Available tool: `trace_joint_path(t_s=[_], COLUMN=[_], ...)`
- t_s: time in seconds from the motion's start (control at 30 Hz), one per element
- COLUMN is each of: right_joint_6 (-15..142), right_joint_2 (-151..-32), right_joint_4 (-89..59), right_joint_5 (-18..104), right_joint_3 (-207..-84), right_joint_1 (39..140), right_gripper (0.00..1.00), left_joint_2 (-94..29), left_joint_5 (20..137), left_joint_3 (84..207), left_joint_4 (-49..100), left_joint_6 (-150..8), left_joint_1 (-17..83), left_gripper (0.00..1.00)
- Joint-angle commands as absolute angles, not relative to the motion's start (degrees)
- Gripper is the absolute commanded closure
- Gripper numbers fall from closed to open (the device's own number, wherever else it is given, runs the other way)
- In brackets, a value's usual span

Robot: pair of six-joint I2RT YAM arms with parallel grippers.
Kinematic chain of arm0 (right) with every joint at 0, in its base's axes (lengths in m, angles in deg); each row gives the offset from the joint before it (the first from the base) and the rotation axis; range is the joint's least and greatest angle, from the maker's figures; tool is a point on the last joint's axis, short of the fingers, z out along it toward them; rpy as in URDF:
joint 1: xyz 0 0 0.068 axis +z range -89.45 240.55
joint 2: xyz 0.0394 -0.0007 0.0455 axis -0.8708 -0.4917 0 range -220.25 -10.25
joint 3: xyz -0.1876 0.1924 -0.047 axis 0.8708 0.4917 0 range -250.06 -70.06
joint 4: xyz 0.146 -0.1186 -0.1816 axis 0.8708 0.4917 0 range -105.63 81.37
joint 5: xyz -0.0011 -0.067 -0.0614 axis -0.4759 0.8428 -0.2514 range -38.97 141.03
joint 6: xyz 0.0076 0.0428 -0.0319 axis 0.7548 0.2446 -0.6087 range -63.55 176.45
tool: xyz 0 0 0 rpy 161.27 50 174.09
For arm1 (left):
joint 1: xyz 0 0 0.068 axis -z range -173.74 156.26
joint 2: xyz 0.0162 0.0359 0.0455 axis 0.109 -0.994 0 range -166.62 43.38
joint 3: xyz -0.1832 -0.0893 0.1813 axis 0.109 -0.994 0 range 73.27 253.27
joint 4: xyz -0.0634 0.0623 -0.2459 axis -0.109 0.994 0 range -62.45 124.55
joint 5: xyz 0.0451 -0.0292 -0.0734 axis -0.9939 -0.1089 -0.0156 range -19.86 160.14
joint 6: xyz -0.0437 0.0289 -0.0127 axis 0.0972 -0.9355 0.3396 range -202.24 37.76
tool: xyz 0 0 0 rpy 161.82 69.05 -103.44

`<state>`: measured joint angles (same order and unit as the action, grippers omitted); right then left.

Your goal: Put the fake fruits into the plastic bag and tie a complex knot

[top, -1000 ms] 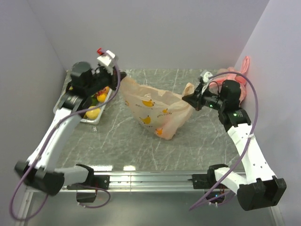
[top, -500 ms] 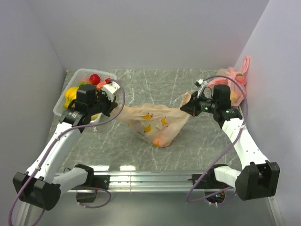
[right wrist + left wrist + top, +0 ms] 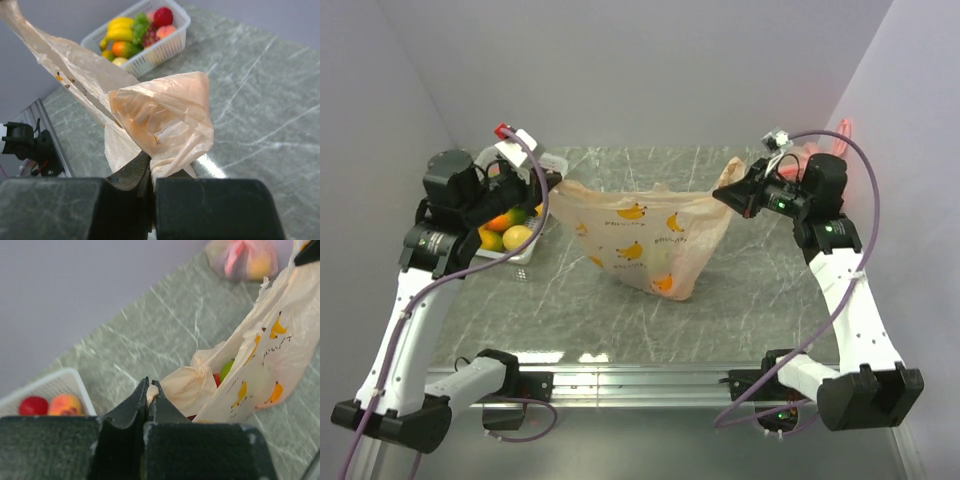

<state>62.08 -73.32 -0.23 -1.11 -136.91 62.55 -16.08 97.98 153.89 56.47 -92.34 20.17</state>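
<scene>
The peach-orange plastic bag (image 3: 642, 238) hangs stretched between both grippers above the table, and its bottom is clear of the marble. My left gripper (image 3: 552, 186) is shut on one bag handle (image 3: 187, 385); my right gripper (image 3: 721, 198) is shut on the other handle (image 3: 165, 112). A green fruit (image 3: 227, 369) and a red one (image 3: 216, 379) show inside the bag mouth, and an orange one (image 3: 663, 283) shows through its bottom. More fake fruits (image 3: 131, 31) lie in the white basket (image 3: 159, 54). No knot is in view; the handles are held apart.
The white basket (image 3: 516, 255) sits at the table's left, partly under the left arm. A tied pink bag (image 3: 243, 257) holding a yellow fruit lies at the back right corner behind the right arm. Grey walls close in the left, back and right sides.
Both grippers rose and moved apart. The bag, sagging low half a second ago, now hangs spread wide between them. Both grips held.
</scene>
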Motion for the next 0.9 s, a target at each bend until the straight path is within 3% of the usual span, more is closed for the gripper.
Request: trace_joint_path(t_s=[0.0, 0.23, 0.27, 0.33, 0.37, 0.43, 0.57, 0.87], right_joint_6=[60.8, 60.1, 60.1, 60.6, 60.6, 60.8, 60.7, 59.0], right_joint_2=[-76.7, -80.8, -80.9, -80.8, -80.6, -79.9, -77.6, -75.8], right_joint_4=[1.5, 0.4, 0.3, -0.1, -0.2, -0.2, -0.2, 1.5], right_joint_5=[0.8, 1.4, 0.9, -0.1, -0.3, -1.0, -1.3, 0.0], right_joint_3=[-134.0, -135.1, -135.4, -135.5, -135.4, -135.3, -134.3, -133.6], right_joint_1=[62.4, 63.4, 63.6, 64.4, 64.8, 65.6, 66.8, 67.4], right_gripper=[1.00, 1.00, 1.00, 1.00, 1.00, 1.00, 1.00, 1.00], left_joint_2=[-17.7, -21.0, -21.2, -21.6, -22.5, -24.9, -31.7, -47.2], left_joint_5=[99.7, 101.6, 100.8, 101.8, 102.7, 105.2, 107.3, 101.6], left_joint_3=[150.4, 151.8, 152.1, 155.1, 158.5, 162.4, 176.1, 187.4], left_joint_4=[56.6, 58.9, 58.7, 59.6, 60.5, 62.6, 69.2, 82.3], left_joint_6=[-93.1, -90.0, -89.4, -90.2, -92.0, -93.3, -97.9, -111.0], left_joint_1=[18.3, 18.1, 18.1, 18.0, 18.0, 18.1, 21.1, 41.7], left_gripper=[1.00, 1.00, 0.94, 0.74, 0.45, 0.17, 0.01, 0.01])
